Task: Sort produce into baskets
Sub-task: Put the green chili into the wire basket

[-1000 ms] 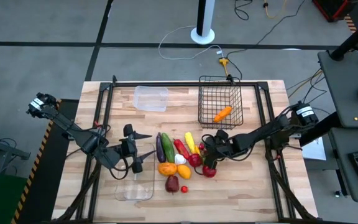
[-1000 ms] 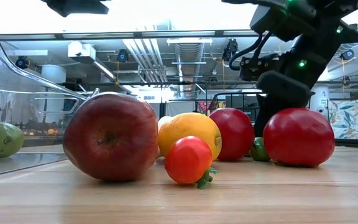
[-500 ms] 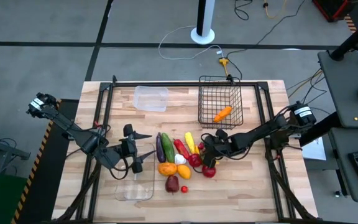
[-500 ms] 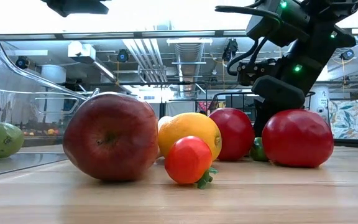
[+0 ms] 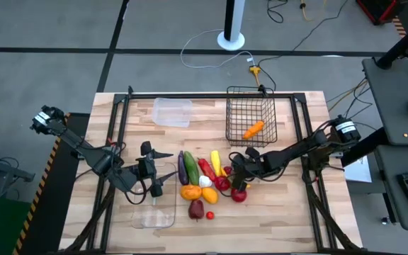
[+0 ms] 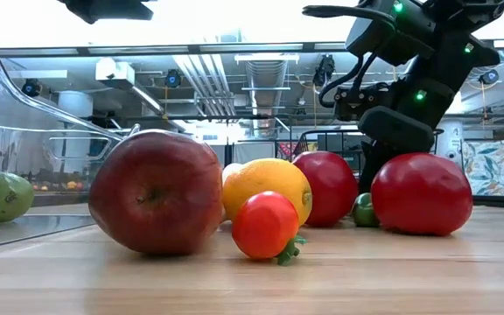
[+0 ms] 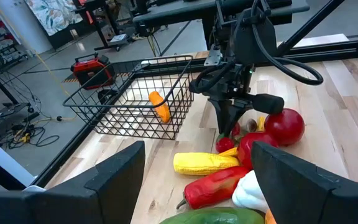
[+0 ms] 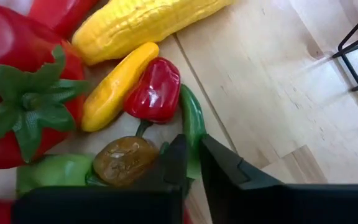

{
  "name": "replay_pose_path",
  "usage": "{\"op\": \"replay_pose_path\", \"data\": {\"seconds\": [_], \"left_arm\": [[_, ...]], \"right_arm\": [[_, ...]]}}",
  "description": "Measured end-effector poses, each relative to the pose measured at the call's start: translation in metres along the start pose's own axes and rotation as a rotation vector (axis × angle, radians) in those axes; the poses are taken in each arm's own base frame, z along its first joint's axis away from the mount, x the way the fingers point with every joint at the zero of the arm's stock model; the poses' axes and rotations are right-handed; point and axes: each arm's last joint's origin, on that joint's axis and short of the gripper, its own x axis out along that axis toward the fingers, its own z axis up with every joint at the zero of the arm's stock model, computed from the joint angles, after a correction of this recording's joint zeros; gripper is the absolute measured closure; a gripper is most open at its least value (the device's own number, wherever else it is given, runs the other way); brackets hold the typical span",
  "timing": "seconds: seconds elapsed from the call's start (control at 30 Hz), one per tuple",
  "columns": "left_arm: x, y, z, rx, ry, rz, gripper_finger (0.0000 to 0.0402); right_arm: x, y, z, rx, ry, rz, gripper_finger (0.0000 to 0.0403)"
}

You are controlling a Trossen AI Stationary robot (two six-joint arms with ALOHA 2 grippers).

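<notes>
The produce [image 5: 205,180] lies in a heap at the table's middle: eggplant, cucumber, corn [image 7: 204,163], red pepper, white bulb, tomatoes [image 6: 420,192], an apple [image 6: 156,191]. My right gripper [image 5: 234,172] stands at the heap's right side, shut on a thin curved green piece [image 8: 191,121] beside a small red pepper [image 8: 156,90]. My left gripper [image 5: 156,173] hangs open above the long clear tray [image 5: 154,209]. The black wire basket [image 5: 251,115] at the far right holds a carrot [image 5: 253,129]. The clear tub [image 5: 171,112] stands at the far middle. My right gripper pinches the thin green piece at its lower stretch [image 8: 193,144] between its two fingers. The fingers [image 7: 229,124] come from above, pointing down into the heap. The green piece still lies on the table among the other produce.
A brown nut-like piece [image 8: 124,160], a yellow chilli [image 8: 114,87] and a large tomato with a green calyx [image 8: 23,112] crowd right beside the right fingers. Bare wood lies between the heap and the wire basket [image 7: 138,99] and along the near edge.
My right arm has tipped and shifted a little over the right side of the heap; in the low view its upper part has swung toward the picture's left. The produce has stayed in place.
</notes>
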Motion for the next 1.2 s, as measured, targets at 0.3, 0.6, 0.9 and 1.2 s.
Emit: {"op": "replay_pose_path", "data": {"seconds": [0.3, 0.6, 0.9, 1.2], "left_arm": [[0.000, 0.000, 0.000, 0.000, 0.000, 0.000, 0.0127], [0.000, 0.000, 0.000, 0.002, 0.002, 0.000, 0.0127], [0.000, 0.000, -0.001, 0.006, 0.005, 0.001, 0.0127], [0.000, 0.000, -0.001, 0.006, 0.005, 0.001, 0.0127]], "right_arm": [[-0.011, -0.008, -0.005, -0.023, 0.057, -0.048, 0.0390], [-0.025, -0.012, -0.002, -0.025, 0.047, -0.042, 0.0391], [-0.033, -0.014, -0.003, -0.094, 0.056, -0.041, 0.0390], [-0.032, -0.010, 0.000, -0.135, 0.014, -0.010, 0.0390]]}}
